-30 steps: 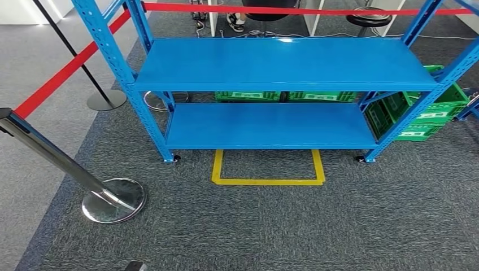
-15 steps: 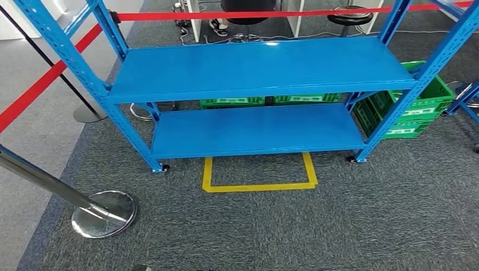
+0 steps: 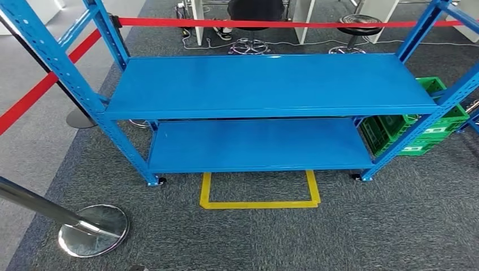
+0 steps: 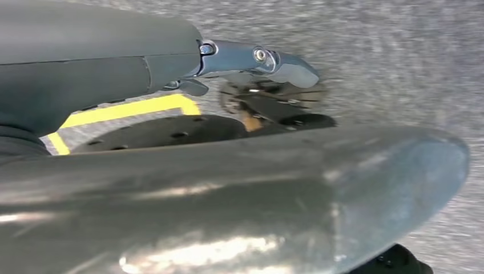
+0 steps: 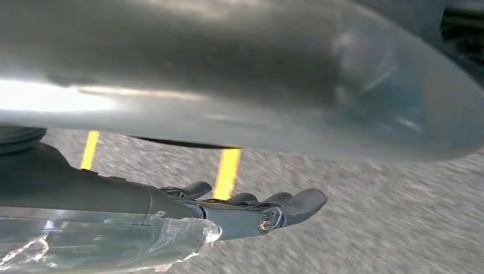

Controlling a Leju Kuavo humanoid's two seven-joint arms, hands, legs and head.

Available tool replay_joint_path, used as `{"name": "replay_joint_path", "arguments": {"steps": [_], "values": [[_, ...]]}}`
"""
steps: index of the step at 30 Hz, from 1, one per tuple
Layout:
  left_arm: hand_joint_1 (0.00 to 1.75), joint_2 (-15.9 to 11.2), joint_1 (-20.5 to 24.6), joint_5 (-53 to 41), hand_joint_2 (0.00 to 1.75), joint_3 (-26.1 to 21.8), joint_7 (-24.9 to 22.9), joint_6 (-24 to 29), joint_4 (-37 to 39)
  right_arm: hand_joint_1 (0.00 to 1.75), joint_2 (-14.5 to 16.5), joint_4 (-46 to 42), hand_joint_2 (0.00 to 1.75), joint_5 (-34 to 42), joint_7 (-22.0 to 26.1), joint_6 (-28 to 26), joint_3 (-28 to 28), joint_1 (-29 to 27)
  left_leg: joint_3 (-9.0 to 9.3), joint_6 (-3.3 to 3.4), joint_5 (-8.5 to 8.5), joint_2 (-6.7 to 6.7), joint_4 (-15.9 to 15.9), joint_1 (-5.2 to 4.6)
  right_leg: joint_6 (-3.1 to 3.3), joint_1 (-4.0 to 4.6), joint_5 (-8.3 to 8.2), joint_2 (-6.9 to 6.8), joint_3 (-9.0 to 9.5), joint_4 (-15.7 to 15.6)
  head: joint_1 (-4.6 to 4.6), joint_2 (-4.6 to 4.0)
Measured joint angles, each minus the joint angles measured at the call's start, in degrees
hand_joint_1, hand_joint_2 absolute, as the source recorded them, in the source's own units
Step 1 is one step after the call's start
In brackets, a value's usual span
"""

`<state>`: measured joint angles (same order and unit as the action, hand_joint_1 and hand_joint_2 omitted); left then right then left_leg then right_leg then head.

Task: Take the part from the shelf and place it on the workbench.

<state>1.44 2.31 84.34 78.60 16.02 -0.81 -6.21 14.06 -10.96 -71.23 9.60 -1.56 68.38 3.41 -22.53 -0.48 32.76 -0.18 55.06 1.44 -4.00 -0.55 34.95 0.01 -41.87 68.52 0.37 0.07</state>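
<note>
I see the blue shelf (image 3: pixel 265 90) at 12 o'clock, both boards bare; part location undeterminable. Left hand (image 4: pixel 251 63) and right hand (image 5: pixel 251 214): fingers extended, holding nothing.

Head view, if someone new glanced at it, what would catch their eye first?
The bright blue metal shelf rack with two bare decks fills the middle of the picture. On the grey carpet just in front of it lies a yellow tape outline, open toward the rack. A red barrier belt runs behind the rack, and a chrome stanchion base sits at the near left.
</note>
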Motion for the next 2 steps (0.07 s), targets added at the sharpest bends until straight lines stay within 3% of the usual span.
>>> {"name": "replay_joint_path", "arguments": {"steps": [1,2], "values": [[0.00,-0.03,-0.09,0.01,0.00,0.00,0.00,0.01,0.00,0.00,0.00,0.03,0.00,0.00,-0.01,-0.01,-0.01,-0.19,1.45,-0.33,1.35,0.01,0.00,0.02,0.07,-0.16,-5.06,-0.69,-0.17,-2.86,0.29,0.00],[0.00,-0.04,-0.13,0.01,0.00,0.00,0.00,0.01,0.00,0.00,0.00,0.04,0.00,0.00,-0.01,0.00,-0.01,-0.31,2.12,-0.51,2.01,0.03,-0.01,0.02,0.06,-0.25,-8.19,-1.04,-0.24,-4.42,0.43,0.00]]}}
